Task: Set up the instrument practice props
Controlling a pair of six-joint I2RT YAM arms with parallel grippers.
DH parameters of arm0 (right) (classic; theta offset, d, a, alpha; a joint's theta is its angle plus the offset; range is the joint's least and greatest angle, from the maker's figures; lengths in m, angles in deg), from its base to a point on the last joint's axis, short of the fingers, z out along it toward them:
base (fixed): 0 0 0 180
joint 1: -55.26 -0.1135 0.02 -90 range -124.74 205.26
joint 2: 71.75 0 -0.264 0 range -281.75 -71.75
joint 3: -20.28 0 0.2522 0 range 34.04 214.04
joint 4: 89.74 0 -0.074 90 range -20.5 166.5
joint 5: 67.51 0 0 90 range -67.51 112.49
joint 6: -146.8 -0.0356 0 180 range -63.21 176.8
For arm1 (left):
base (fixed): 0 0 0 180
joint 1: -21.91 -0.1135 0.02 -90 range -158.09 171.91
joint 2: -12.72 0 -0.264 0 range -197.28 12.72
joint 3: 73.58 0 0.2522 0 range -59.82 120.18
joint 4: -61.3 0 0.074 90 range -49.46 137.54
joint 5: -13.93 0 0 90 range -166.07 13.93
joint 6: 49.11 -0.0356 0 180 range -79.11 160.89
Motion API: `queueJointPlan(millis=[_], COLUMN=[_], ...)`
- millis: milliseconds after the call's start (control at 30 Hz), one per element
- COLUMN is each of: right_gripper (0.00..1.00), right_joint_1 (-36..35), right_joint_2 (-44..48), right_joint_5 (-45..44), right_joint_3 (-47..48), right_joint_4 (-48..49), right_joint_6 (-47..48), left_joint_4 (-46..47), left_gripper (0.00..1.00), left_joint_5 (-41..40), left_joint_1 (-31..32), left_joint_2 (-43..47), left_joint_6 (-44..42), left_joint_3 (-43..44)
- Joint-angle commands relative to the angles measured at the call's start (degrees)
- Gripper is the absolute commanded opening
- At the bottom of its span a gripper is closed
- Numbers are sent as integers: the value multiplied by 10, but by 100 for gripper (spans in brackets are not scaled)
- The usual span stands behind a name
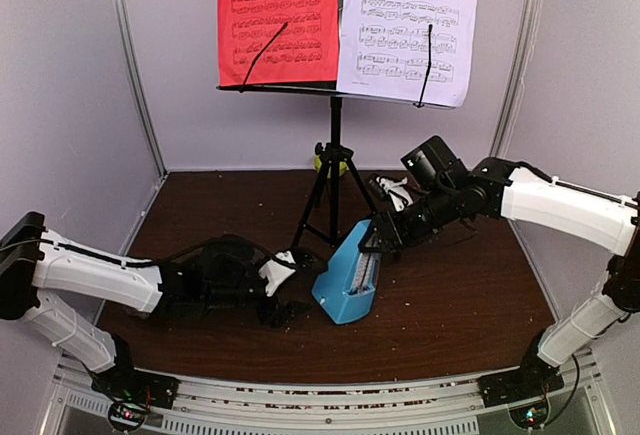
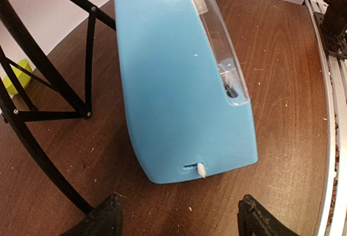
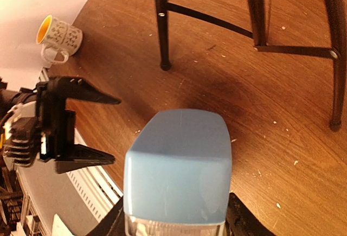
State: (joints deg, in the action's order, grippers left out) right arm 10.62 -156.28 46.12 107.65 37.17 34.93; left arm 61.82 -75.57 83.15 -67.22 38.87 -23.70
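One prop left to place: right gripper [image 1: 378,238] pinches the leaning blue metronome's [image 1: 345,280] top, left gripper [image 2: 181,214] spread beside its base; next, stand it upright.

Metronome [image 1: 348,280]: light blue body, clear cover on the front. Red music sheet [image 1: 277,15] and white music sheet [image 1: 410,25], both printed with black staves. Music stand [image 1: 335,135]: black. Desk [image 1: 450,325]: dark brown woodgrain. Mug [image 3: 59,36]: white, small dark motifs, yellow inside. Bowl [image 2: 23,68]: yellow-green.
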Motion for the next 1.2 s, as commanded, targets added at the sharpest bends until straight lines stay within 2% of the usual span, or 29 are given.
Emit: queueJointPlan(millis=[0,167,433,567,867,1167], right_gripper=[22,20,18,18,19,19], right_joint_1=[1,1,-5,-14,-31,-33], right_joint_2=[26,27,15,19,15,16], right_joint_5=[59,77,38,16,-11,-12], right_joint_3=[3,-4,-5,-22,-51,-60], right_joint_4=[76,94,104,130,165,165], right_joint_6=[55,50,31,21,3,6], left_joint_4=[71,86,163,207,280,302], left_gripper=[84,94,95,94,84,78], left_joint_5=[12,11,23,15,38,60], left_joint_1=[0,1,0,0,-12,-32], left_joint_2=[-23,-37,-95,-126,-198,-233], left_joint_6=[-8,-1,55,84,109,99], left_joint_3=[-9,-22,-23,-28,-30,-26])
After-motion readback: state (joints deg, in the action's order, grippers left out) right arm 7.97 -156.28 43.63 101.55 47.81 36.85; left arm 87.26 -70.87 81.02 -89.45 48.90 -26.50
